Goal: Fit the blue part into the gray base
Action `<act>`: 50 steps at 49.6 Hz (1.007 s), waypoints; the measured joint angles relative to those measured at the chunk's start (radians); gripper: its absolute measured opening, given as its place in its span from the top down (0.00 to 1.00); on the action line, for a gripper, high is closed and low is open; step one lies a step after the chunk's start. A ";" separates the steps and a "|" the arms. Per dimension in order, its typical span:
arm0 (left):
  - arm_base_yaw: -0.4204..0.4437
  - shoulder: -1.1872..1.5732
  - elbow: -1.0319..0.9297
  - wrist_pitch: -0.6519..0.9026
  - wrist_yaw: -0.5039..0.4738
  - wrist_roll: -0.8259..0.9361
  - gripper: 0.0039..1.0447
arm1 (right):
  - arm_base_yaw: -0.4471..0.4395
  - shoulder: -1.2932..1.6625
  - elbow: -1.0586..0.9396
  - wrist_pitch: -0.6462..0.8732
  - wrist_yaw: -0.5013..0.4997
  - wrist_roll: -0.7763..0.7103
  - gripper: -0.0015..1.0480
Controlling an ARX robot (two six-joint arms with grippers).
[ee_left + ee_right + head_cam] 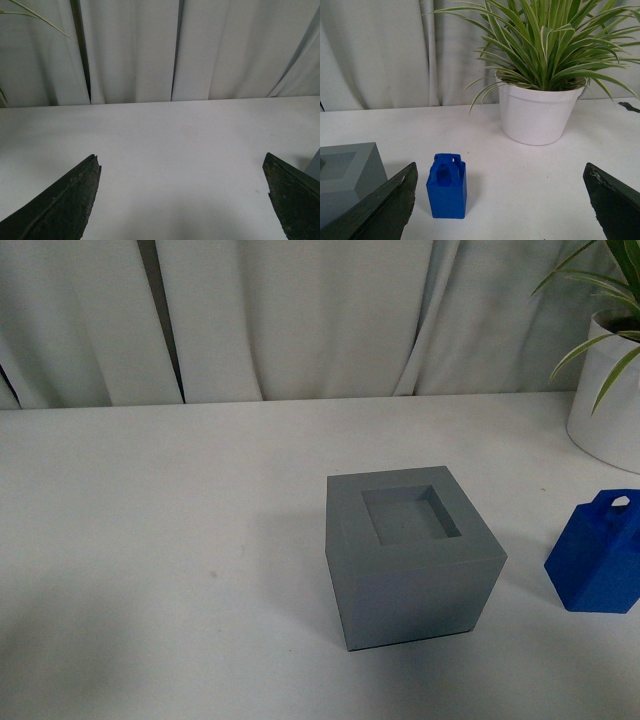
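The gray base [412, 555] stands on the white table, its square recess facing up and empty. The blue part [598, 556] stands upright to the right of it, apart from it, loop end up, cut by the front view's right edge. Neither arm shows in the front view. In the right wrist view the blue part [447, 186] stands ahead of my open right gripper [501, 172], close to one finger, with a corner of the gray base [345, 177] beside it. My left gripper [183, 162] is open and empty over bare table; a sliver of the base [315, 167] shows at the frame's edge.
A white pot with a striped green plant [605, 390] stands at the back right, behind the blue part; it also shows in the right wrist view [540, 112]. White curtains [300, 315] hang behind the table's far edge.
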 joint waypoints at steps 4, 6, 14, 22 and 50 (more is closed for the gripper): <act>0.000 0.000 0.000 0.000 0.000 0.000 0.06 | 0.000 0.000 0.000 0.000 0.000 0.000 0.07; 0.000 0.000 0.000 0.000 0.000 0.000 0.06 | 0.000 0.000 0.000 0.000 0.000 0.000 0.07; 0.000 0.000 0.000 0.000 0.000 0.000 0.06 | 0.000 0.000 0.000 0.000 0.000 0.000 0.07; 0.000 0.000 0.000 0.000 0.000 0.000 0.06 | 0.053 0.124 0.051 -0.089 0.101 0.035 0.07; 0.000 0.000 0.000 0.000 0.000 0.000 0.06 | -0.056 1.040 0.659 -0.010 -0.505 -0.214 0.07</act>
